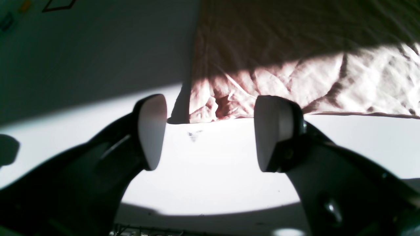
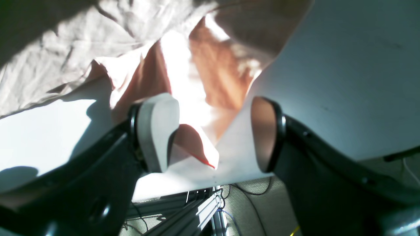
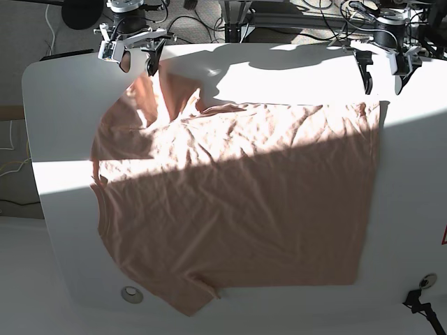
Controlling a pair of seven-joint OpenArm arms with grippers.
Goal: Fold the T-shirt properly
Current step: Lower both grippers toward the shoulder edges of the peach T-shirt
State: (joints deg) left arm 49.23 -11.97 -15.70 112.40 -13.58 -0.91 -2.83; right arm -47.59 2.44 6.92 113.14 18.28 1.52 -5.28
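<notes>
T-shirt [image 3: 244, 209] lay spread on the white tabletop [image 3: 63, 244], salmon-pink, creased all over. Neck opening faced the base view's left; the straight hem ran down its right side. One sleeve [image 3: 143, 105] pointed to the upper left, rumpled and raised in folds, its inside partly showing. The other sleeve [image 3: 192, 296] angled out at the bottom edge, with a small fold beside it.

Left gripper [image 1: 210, 134]: jaws wide apart, nothing gripped. Stood near the shirt's upper-right corner in the base view, where the cloth was bunched into small puckers.

Right gripper [image 2: 215, 134]: also open, no cloth pinched. Stood at the tip of the raised sleeve, which showed between and behind its fingers in the wrist view; could not tell whether one finger touched it.

Hard light crossed the upper part of the shirt; the rest was in shade. Round metallic disc [image 3: 132, 294] sat at lower left, apart from the cloth.
</notes>
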